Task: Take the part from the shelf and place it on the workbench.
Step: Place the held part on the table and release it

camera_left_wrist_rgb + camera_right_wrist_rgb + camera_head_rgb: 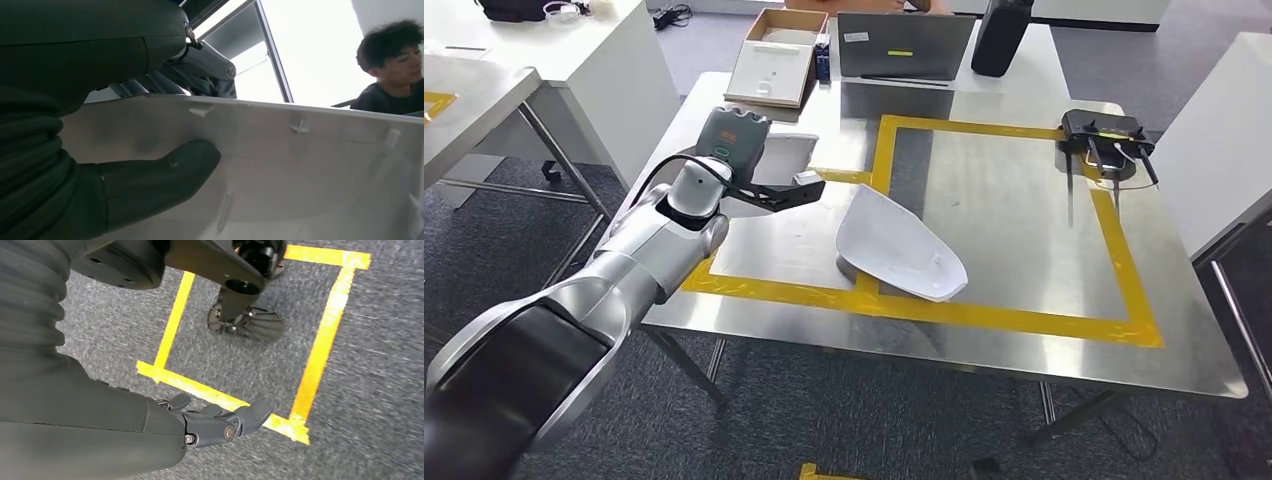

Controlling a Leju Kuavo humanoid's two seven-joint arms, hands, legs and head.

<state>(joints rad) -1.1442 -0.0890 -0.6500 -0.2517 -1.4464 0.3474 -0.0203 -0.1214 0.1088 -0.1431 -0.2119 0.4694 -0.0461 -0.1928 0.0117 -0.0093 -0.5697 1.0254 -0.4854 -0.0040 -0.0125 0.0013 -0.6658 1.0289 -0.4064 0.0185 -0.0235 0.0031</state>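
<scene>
From the head view: a shiny steel bench [1024, 330] with a square of yellow tape [1124, 270] on it, grey carpet underneath, more white tables around. Resting on the bench, a smooth white plastic part [902, 250], curved like a shell, lying across the near tape line. Left hand [809, 188] thick and grey, farther back on the left at a second white part; touching or not, hard to tell here. Farther back, an open cardboard box [774, 68], a grey laptop [904, 45], a tall black thing [1002, 35] and a small black device [1104, 128] with wires. From the left wrist view: thick dark thumb [165, 172] pressed on the second part's white inside wall, with little ribs and pegs; other fingers above its edge, so pinching the part; a person [392, 75] behind, cut off. From the right wrist view: right hand [220, 422] hanging over grey carpet with yellow tape, fingers loosely apart, holding nothing.
</scene>
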